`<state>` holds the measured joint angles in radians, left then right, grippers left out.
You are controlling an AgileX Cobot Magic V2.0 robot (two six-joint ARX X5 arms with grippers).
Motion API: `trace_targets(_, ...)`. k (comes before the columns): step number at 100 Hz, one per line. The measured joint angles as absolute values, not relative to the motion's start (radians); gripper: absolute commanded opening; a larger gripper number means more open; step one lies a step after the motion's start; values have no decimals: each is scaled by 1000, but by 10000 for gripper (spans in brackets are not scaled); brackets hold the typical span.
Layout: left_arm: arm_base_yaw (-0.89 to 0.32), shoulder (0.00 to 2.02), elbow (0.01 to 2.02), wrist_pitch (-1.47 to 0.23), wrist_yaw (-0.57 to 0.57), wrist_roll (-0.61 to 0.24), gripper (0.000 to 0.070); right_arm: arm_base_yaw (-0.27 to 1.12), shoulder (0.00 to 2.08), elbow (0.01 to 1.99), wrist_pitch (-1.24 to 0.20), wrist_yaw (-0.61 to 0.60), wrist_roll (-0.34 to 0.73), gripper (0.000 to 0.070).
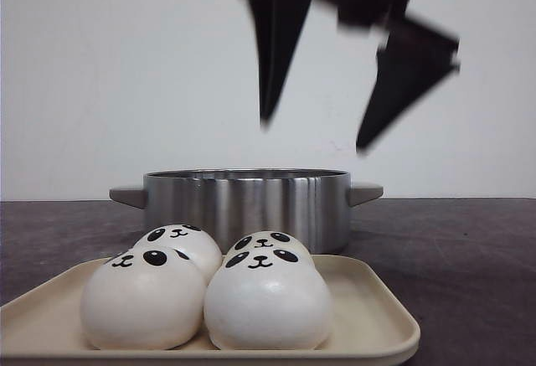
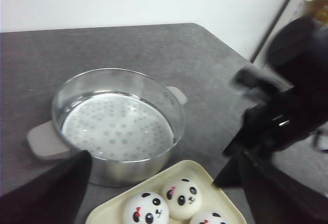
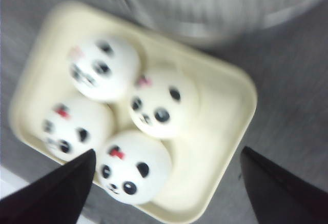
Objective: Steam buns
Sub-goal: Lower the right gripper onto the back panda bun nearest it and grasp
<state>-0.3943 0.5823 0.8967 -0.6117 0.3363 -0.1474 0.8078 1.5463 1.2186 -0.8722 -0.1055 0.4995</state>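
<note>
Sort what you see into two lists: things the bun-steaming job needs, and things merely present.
Needed for the job:
- four panda buns
- steel steamer pot, empty, perforated insert showing
- right gripper, open, above the tray's side

Merely present:
- cream tray holding the buns
- dark table

Four panda buns on a tray, steel pot behind

The buns (image 1: 205, 286) sit touching in a two-by-two cluster on a cream tray (image 1: 381, 320) on the dark counter (image 1: 469, 257). Just behind stands a steel pot (image 1: 245, 203) with grey handles. Above the tray's side hangs a blurred black tool (image 1: 314, 136), fingers spread apart, holding nothing.
</note>
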Motion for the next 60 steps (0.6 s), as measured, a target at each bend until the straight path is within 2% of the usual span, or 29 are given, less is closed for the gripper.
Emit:
trace_targets(22,-429,582,897,-612,336,-148,557,811,1694,1219,-791,-131,527,536)
trace_targets(43,-450,582,897,-613,336,-148,557,811,1713,1219,-691,-131,561,527)
trace_targets(60,-466,582,897,-613,336,-148,556,810,1752,1219,-683,-120,583,522)
